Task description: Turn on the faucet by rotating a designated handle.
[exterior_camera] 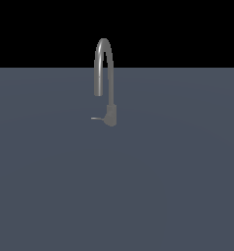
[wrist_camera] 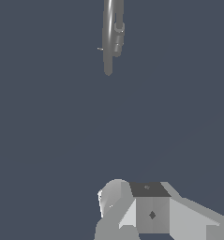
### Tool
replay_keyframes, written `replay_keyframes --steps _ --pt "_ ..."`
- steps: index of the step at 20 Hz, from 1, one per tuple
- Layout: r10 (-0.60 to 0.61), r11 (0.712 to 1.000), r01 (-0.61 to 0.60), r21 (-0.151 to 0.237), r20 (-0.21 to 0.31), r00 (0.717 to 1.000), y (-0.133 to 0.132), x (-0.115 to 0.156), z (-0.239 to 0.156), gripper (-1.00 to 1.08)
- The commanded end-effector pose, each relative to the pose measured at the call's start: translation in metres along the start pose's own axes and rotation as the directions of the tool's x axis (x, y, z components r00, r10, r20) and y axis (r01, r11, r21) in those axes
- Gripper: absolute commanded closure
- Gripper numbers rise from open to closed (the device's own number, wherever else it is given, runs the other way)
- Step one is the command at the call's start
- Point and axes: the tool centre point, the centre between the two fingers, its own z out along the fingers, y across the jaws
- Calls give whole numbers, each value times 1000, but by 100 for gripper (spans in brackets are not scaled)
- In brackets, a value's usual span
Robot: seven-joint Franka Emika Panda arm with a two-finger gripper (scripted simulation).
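Faucet: mounted upright on the grey surface, spout arched over. Handle: projected sideways from the base toward the exterior view's left, untouched, presumably off. Claw: fingers unseen; state cannot be told.

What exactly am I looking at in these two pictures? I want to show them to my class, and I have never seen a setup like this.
Both are computer renders of a simulated robot arm's workspace. The exterior view looks from outside at a plain grey surface carrying one faucet, with a small handle pointing sideways from its base, toward that view's left. The arm does not appear there. The wrist view comes from a camera on the arm: the same faucet is seen from above and far off, and the pale blocky shapes are part of the robot. No fingers are visible, and nothing appears held.
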Motion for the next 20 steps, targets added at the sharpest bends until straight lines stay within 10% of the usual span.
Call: replay_keyframes --steps 1,10,20 --pt "0 1000 0 0 0 1000 0 0 0 108" --pt "-74 995 74 -72 10 997 -4 15 9 108" --pt "-297 907 307 -290 78 952 -18 60 41 108"
